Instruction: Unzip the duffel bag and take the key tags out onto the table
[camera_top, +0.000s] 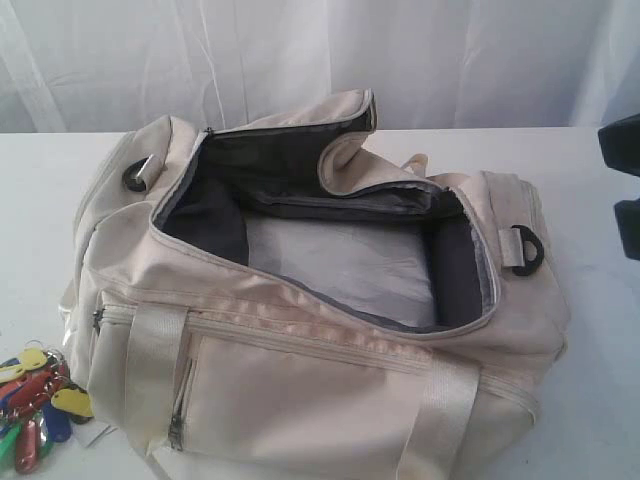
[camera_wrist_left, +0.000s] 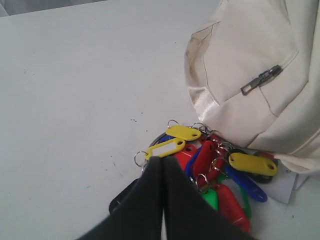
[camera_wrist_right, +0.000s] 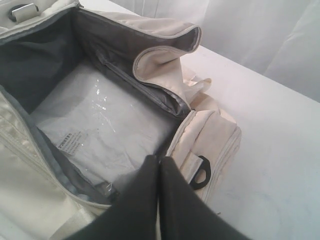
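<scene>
On table (camera_top: 600, 400), mid-scene: duffel bag (camera_top: 330, 390) unzipped, mouth gaping | by bag's front-left corner: key tags (camera_top: 35, 405) lying on tabletop | left gripper (camera_wrist_left: 162, 162) clenched nearly shut, at tags' edge | right gripper (camera_wrist_right: 159, 161) clenched empty, over bag's open mouth

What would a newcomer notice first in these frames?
The big cream duffel bag fills the middle of the table, unzipped, with dark lining and a clear-wrapped white packet showing inside. The bright bunch of key tags lies on the table beside the bag's left end in the exterior view, and the nearly shut left gripper points toward it.
</scene>
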